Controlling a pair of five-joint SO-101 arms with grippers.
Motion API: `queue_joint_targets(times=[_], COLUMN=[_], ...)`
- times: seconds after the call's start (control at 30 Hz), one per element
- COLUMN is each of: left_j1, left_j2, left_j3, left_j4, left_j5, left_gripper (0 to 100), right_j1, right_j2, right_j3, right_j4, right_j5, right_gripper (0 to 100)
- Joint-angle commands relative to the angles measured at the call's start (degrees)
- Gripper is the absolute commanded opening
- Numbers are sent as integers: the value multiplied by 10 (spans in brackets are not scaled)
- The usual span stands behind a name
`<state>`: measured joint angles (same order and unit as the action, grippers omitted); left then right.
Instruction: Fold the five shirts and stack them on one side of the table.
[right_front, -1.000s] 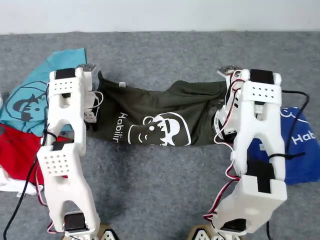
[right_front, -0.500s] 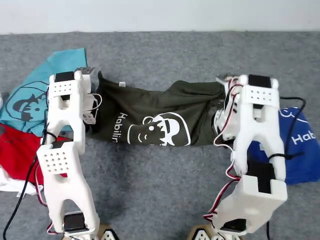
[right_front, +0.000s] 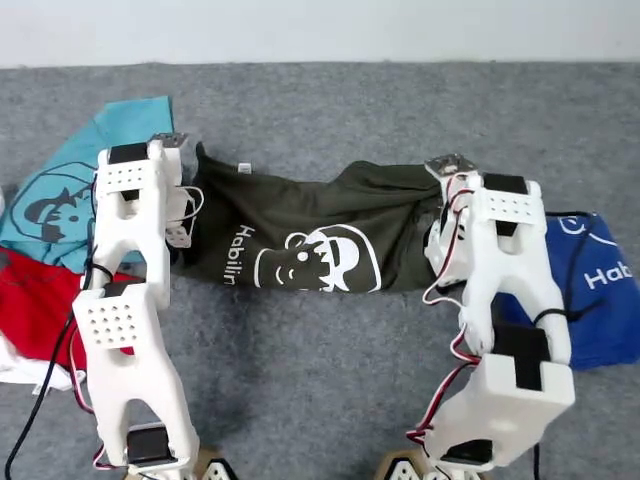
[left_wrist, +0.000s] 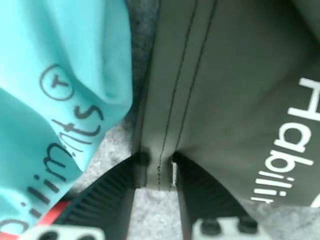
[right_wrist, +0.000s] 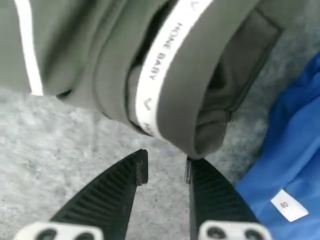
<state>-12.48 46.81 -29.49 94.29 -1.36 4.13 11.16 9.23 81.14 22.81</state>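
A dark green shirt (right_front: 320, 235) with a white print lies stretched across the middle of the grey table between the two arms. My left gripper (left_wrist: 155, 167) is at the shirt's left end, shut on its stitched hem (left_wrist: 170, 100). At the right end, my right gripper (right_wrist: 165, 170) hovers over the bunched collar (right_wrist: 165, 70) with its fingers slightly open. Bare table shows between them, and one fingertip (right_wrist: 189, 167) is just below the fold of cloth.
A teal shirt (right_front: 70, 170) lies at the back left, touching the green one. A red shirt (right_front: 35, 300) and a bit of white cloth (right_front: 20, 365) lie below it. A blue shirt (right_front: 600, 300) lies at the right edge beside the right arm.
The right arm has shifted a little leftward and toward the near edge, along the green shirt's right end. The left arm and the shirt have hardly moved.
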Motion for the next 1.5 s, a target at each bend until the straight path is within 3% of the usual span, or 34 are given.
queue_joint_targets(times=[0.0, 0.2, 0.53, 0.73, 0.9, 1.23, 1.47], left_j1=[-10, -10, -9, -9, -10, -13, -14], left_j2=[-2, -2, -2, -1, -1, -3, -8], left_j3=[-2, -2, -1, -1, -1, -2, 0], left_j4=[-13, -13, -12, -12, -12, 52, 63], left_j5=[4, 4, 4, 4, 3, 0, 0], left_gripper=[90, 90, 90, 70, 13, 13, 13], right_j1=[-3, 8, 14, 15, 32, 62, 70], right_j2=[-33, -4, 90, 134, 135, 123, 0], right_j3=[-10, 3, -25, -25, -25, -25, 31], right_j4=[-9, -73, -90, -91, -85, 44, 106], right_j5=[-15, -29, -26, 4, 7, 51, 94], right_gripper=[152, 176, 171, 8, 9, 10, 10])
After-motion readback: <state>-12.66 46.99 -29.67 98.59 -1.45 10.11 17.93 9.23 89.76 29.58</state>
